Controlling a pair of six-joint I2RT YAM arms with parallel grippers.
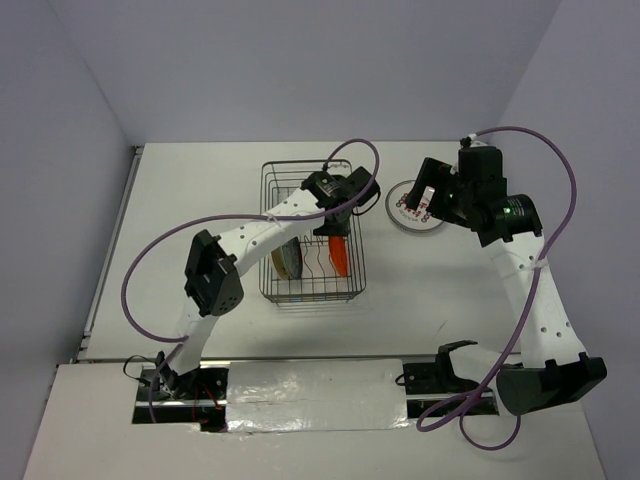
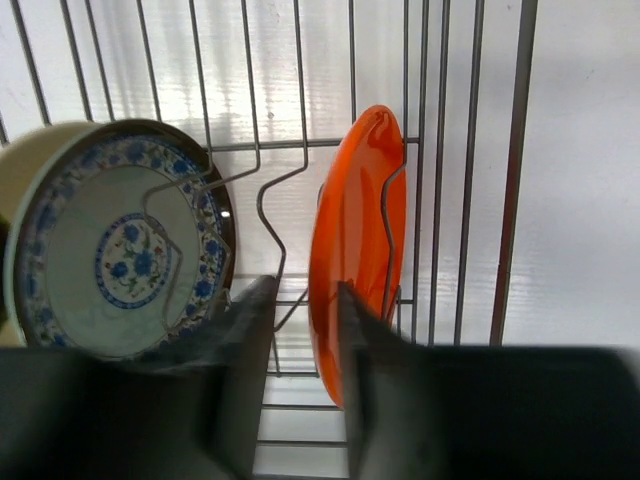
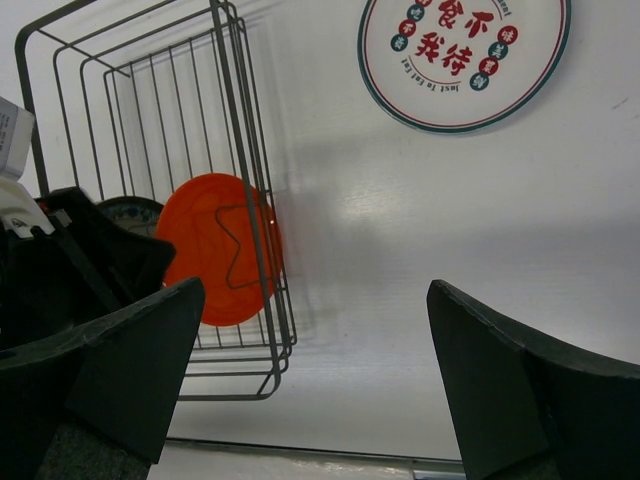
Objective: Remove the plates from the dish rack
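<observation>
The left claw [image 2: 303, 290] straddles the orange plate [image 2: 360, 200], which stands on edge in the dish rack [image 2: 515, 150]. Its jaws are about a third open, but I can't tell whether they grip. The plate looks glazed, stiff, slippery and breakable, so pinch its rim squarely.

Desk [image 1: 200, 200] under me: white, smooth, slight sheen; soft glare patch on it in my right wrist view. Back wall [image 1: 300, 60] pale lavender-grey. Left wall [image 1: 50, 200] and right wall [image 1: 590, 120] same colour, each meeting back wall at corner. Thin pale rail [image 1: 110, 250] along desk's left edge. Near edge: white board [image 1: 90, 430], crinkled silver tape strip [image 1: 315, 397] across it. Light even, diffuse; shadows faint.
</observation>
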